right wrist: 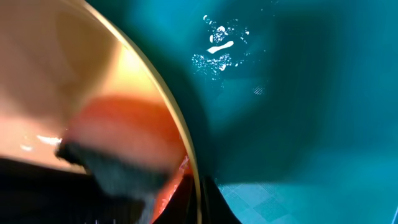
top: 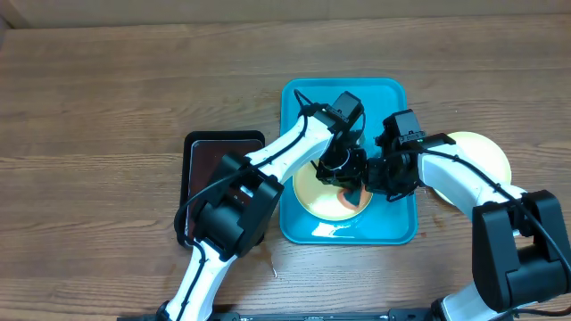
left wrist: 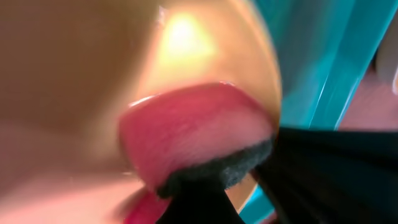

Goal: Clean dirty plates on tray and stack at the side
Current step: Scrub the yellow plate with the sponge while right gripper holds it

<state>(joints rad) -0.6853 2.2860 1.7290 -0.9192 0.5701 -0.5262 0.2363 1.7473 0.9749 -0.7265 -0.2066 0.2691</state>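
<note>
Both wrist views are blurred and very close. The left gripper (top: pixel 343 178) pinches a pink sponge (left wrist: pixel 193 134) with a dark underside and presses it on a yellow-green plate (top: pixel 308 192). That plate lies in the turquoise tray (top: pixel 393 98) at frame centre.

The right gripper (top: pixel 375 183) sits at the plate's rim, but I cannot tell whether it is closed on it. Both arms reach in from the lower edge and meet over the tray.

A second pale plate (top: pixel 482 152) rests on the bench (top: pixel 107 107) just right of the tray, half hidden by the right arm. A dark tray (top: pixel 210 152) sits to the left.
</note>
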